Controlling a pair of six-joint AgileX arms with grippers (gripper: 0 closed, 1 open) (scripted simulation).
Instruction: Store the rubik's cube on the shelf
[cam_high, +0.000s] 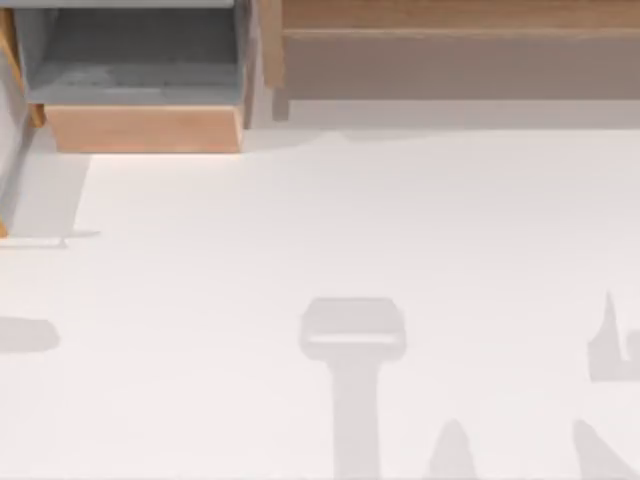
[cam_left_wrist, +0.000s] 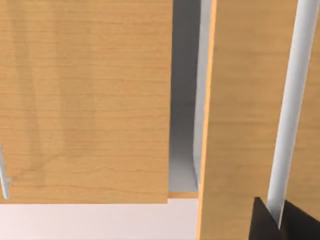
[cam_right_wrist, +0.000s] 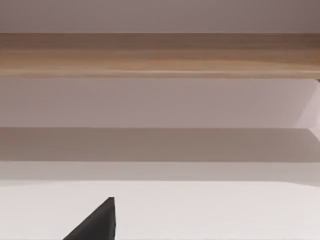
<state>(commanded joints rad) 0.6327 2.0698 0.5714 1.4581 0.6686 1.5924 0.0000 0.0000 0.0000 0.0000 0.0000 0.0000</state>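
The rubik's cube is out of view. The shelf runs along the table's far right as a long light-wood ledge with a grey-brown shadow under it and a wooden side post at its left end. The right wrist view looks along the table at the shelf's wooden ledge, and a dark tip of my right gripper shows at the picture's edge, well short of the shelf. My left gripper sits close against wooden panels, its dark parts on either side of a pale bar's lower end.
A grey-lined wooden drawer unit stands at the far left, beside the shelf's post. The white table carries the arms' shadows along its near edge. In the left wrist view, wood panels and the pale bar are very near.
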